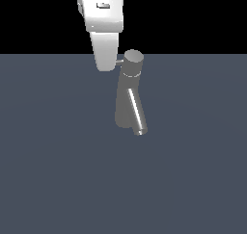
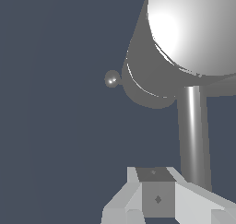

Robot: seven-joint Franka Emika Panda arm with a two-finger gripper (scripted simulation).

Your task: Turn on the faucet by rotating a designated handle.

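Note:
The faucet is a grey tapered column leaning on the floor, with a cylindrical cap and a slanted spout ending in a bright tip. Its handle is a thin rod sticking out of the cap toward the exterior view's left; only a short stub shows before the white hand covers it. My gripper hangs right beside the cap at the handle's height. In the wrist view the handle runs from the big bright faucet down alongside my gripper. The fingers sit together with no gap showing, and the rod lies beside them, not between them.
A flat dark blue-grey floor stretches around the faucet. The white arm comes down from the top of the exterior view. Nothing else stands nearby.

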